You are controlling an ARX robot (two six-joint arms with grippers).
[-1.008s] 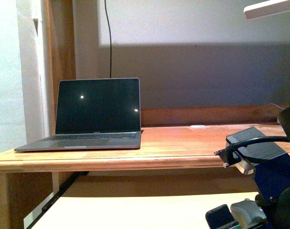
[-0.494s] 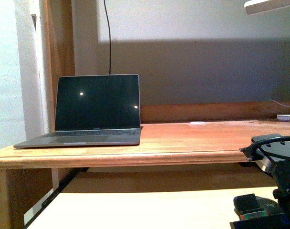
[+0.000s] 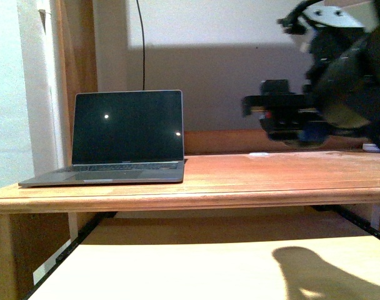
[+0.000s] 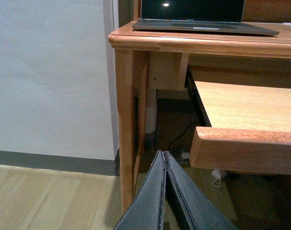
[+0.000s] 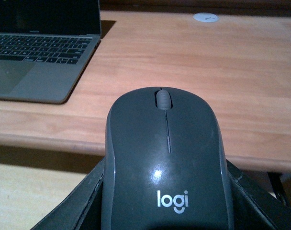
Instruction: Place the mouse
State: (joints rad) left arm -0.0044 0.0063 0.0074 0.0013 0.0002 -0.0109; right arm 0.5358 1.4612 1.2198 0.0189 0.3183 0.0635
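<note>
My right pincer (image 5: 165, 191) grips the dark grey Logi mouse (image 5: 167, 143) by its two flanks. A black pad (image 5: 83, 201) sits snug against each side, and the scroll wheel (image 5: 162, 98) points away from my wrist. In the front view the arm is a blur raised above the wooden desk (image 3: 240, 181), and the mouse itself cannot be made out there. Bare desk top spreads beyond and below the fingertips. The open laptop (image 5: 35, 57), screen dark, sits ahead and to the pincer's left, well apart. A small white disc (image 5: 205, 17) lies farther ahead, near the desk's back edge.

My left pincer (image 4: 164, 187) hangs low by the desk leg (image 4: 128, 120), its pads pressed flat together with nothing between them. The pull-out shelf (image 4: 246, 143) lies beyond its tips.

I judge the mouse light and stiff, a hollow plastic shell that will not give under the pads. Its matte dome looks smooth and curves away on every side, so a hold high on the crown would likely slip off. The flanks, low down where the sides run closest to parallel, are the place to grip, and that is where my pads sit. The buttons and wheel on the forward half are best left untouched. It should bear a gentle set-down, though a drop from this height could mark or crack it. Lowering until the underside meets the wood before letting go seems the wise course.
</note>
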